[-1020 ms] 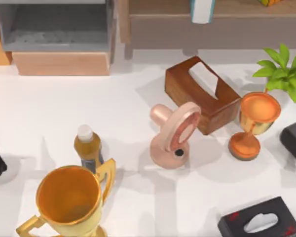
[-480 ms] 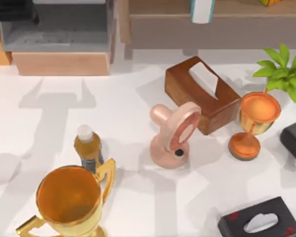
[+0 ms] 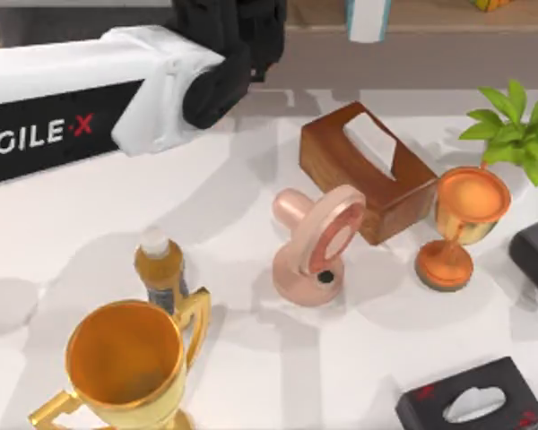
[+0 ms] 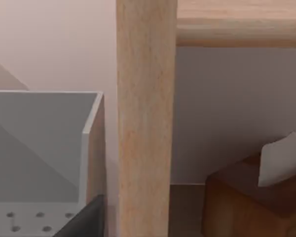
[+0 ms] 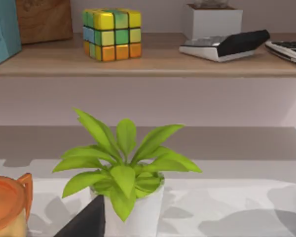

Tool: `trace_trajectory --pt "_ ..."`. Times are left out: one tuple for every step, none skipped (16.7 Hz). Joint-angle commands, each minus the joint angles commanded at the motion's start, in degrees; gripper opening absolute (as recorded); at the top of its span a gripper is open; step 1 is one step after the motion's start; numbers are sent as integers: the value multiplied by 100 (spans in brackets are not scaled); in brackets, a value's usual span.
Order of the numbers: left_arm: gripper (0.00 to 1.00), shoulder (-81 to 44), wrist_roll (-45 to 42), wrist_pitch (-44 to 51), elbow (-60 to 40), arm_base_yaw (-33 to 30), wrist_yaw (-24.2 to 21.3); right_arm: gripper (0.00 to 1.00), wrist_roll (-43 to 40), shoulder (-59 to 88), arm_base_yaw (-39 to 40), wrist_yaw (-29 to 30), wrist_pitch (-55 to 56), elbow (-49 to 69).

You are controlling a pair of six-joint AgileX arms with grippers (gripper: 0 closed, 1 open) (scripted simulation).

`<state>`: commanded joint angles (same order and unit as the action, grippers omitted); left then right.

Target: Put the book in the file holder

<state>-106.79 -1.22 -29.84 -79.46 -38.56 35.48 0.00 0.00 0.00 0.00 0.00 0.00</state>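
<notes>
Book (image 3: pixel 368 20) stands upright on the wooden shelf (image 3: pixel 448 18), cut off by the top view's upper edge, beyond the brown tissue box (image 3: pixel 368 170). Left of the tissue box our left arm (image 3: pixel 117 90) reaches across, hiding most of the file holder (image 4: pixel 44 143), whose grey wall shows in the left wrist view beside a shelf post (image 4: pixel 145 118). We cannot tell whether that arm's pincer is apart or together. Open table lies between arm and tissue box. Our right arm (image 3: pixel 533 255) sits right of the tissue box, by the copper goblet (image 3: pixel 462 219).

Left arm (image 3: pixel 81 107) covers file holder (image 4: pixel 44 143) in top view; book (image 3: pixel 368 18) cut by top edge
</notes>
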Motion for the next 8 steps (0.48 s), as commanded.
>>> trace_trajectory --pt "100 -540 -11 -133 -379 -175 176 100 0 0 0 0 0 0" --pt "100 -1024 -21 -255 -724 -335 337 100 0 0 0 0 0 0" --pt "100 -1449 -31 -365 -1031 -479 483 100 0 0 0 0 0 0" --pt "100 -1813 -39 -463 -1298 -607 611 100 0 0 0 0 0 0" --pt "100 -2117 -47 -546 -1523 -716 721 100 0 0 0 0 0 0" --pt "100 -2361 -53 -614 -1704 -805 810 100 0 0 0 0 0 0" --pt "100 -2543 -57 -667 -1840 -873 878 100 0 0 0 0 0 0" --pt "100 -2665 -60 -703 -1931 -920 924 100 0 0 0 0 0 0"
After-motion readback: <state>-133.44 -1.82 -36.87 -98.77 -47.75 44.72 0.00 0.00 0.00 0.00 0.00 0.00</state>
